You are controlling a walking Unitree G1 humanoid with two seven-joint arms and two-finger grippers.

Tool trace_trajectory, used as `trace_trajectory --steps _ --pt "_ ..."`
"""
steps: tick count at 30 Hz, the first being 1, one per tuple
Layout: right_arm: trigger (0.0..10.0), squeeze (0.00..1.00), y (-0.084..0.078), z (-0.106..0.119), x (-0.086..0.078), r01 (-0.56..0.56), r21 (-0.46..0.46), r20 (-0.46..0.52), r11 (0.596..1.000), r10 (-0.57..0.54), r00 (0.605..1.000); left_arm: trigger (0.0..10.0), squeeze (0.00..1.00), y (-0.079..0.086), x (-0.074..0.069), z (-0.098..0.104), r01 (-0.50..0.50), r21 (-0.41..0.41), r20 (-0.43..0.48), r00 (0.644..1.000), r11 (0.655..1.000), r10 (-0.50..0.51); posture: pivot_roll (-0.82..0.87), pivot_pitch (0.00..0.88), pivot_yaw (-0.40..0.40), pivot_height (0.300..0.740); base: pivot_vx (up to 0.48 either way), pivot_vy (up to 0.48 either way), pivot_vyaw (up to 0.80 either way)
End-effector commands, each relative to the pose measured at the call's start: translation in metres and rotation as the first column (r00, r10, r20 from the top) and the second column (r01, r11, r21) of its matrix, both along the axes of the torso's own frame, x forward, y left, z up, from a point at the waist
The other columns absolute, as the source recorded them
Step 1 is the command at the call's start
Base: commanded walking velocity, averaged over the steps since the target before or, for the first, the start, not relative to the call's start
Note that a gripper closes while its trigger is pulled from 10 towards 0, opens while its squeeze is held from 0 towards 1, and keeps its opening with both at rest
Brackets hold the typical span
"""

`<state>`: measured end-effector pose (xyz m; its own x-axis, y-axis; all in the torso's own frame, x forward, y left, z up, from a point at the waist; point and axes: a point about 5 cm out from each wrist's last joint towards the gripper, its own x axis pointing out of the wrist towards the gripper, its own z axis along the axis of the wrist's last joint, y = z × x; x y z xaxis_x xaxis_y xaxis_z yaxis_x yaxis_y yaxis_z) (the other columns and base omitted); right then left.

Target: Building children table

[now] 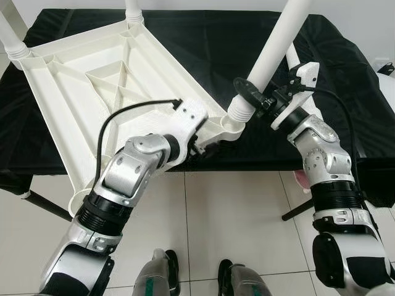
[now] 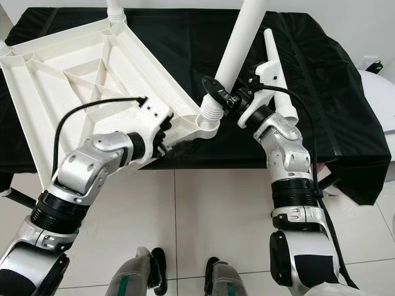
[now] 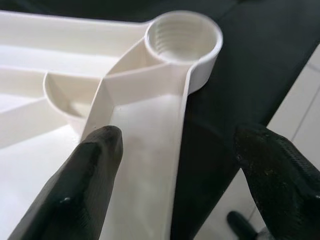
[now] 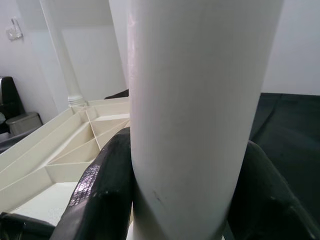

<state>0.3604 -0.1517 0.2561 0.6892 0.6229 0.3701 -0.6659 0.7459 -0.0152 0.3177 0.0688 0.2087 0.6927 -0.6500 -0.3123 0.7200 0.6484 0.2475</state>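
The white plastic tabletop point(image 1: 92, 74) lies upside down on a black-covered table. Two white legs point(image 1: 11, 38) stand in its far corners. My right gripper point(image 1: 262, 98) is shut on a third white leg point(image 1: 278, 43), which is tilted, its threaded end just above the near corner socket point(image 3: 184, 37). The socket's inside is bare. In the right wrist view the fingers point(image 4: 100, 190) press both sides of that leg point(image 4: 195, 100). My left gripper point(image 3: 187, 165) is open at the tabletop's rim point(image 3: 180, 150) near that socket, one finger on each side.
A spare white leg point(image 2: 281, 77) lies on the black cloth point(image 1: 345, 123) behind my right arm. The table's near edge runs just under both grippers, with tiled floor point(image 1: 228, 209) below. A dark stand leg point(image 1: 46, 206) slants at the left.
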Motion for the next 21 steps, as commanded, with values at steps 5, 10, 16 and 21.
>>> trace_trajectory --steps 5,10,16,21 --pt "10.0 0.0 -0.005 0.008 -0.001 -0.005 0.008 0.04 1.0 0.005 0.999 10.0 0.0 -0.004 -0.003 -0.018 0.047 0.093 -0.01 0.999 0.995 -0.046 -0.05 0.171 -0.019 0.74 0.0 0.0 0.0" --pt "10.0 0.0 -0.005 0.008 -0.002 -0.013 0.004 0.046 1.0 0.013 0.999 9.3 0.0 -0.004 -0.001 -0.02 0.055 0.121 0.0 0.998 0.991 -0.055 -0.05 0.179 -0.015 0.74 0.0 0.0 0.0" --pt "10.0 0.0 -0.005 0.006 -0.004 -0.028 -0.001 0.042 1.0 0.028 0.999 0.0 0.0 -0.004 0.002 -0.018 0.06 0.129 0.018 0.998 0.99 -0.063 -0.05 0.184 -0.011 0.74 0.0 0.0 0.0" --pt "10.0 0.0 -0.005 0.002 -0.005 -0.038 -0.001 0.032 0.999 0.038 0.999 0.0 0.0 -0.004 0.001 -0.015 0.072 0.117 0.014 0.997 0.991 -0.074 -0.05 0.186 -0.008 0.74 0.0 0.0 0.0"
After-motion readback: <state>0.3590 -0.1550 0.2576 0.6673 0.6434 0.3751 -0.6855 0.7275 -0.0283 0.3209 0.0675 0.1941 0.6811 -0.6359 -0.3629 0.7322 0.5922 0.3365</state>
